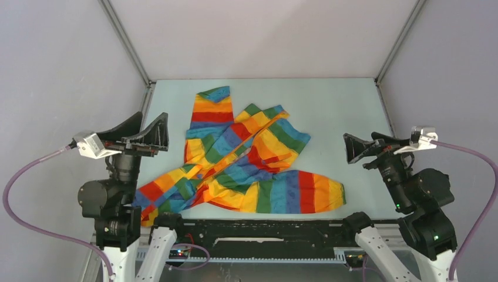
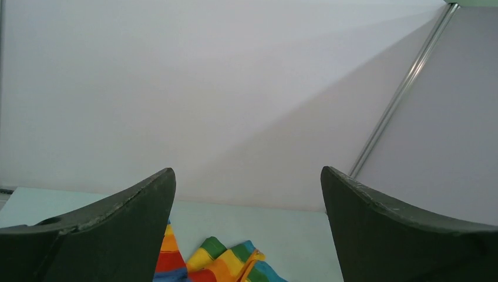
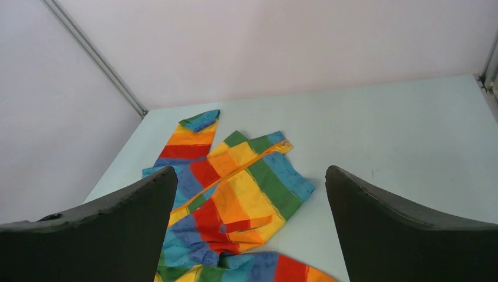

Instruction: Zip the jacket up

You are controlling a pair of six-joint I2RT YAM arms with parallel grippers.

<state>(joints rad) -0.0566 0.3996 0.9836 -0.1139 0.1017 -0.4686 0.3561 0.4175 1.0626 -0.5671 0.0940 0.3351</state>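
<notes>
Cloth of the jacket (image 1: 241, 158): soft, matt, creased. Table (image 1: 340, 106): smooth, matt. Fingers (image 2: 117, 229) of the left gripper (image 2: 247, 171) and of the right gripper (image 3: 251, 169): black matt plastic by the look, edges scuffed grey. Strip (image 1: 126, 41) rising from the far left corner: metal, dull sheen. Walls (image 1: 264, 35): matt, smooth.

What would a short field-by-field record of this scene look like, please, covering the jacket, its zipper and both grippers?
jacket: rainbow-striped, crumpled on the table, one sleeve toward the far edge, one along the near edge
zipper strip: orange, runs diagonally across the heap; whether it is zipped cannot be told
left gripper: open, empty, raised clear of the jacket
right gripper: open, empty, raised clear of the jacket
task state: neither gripper touches the jacket
</notes>
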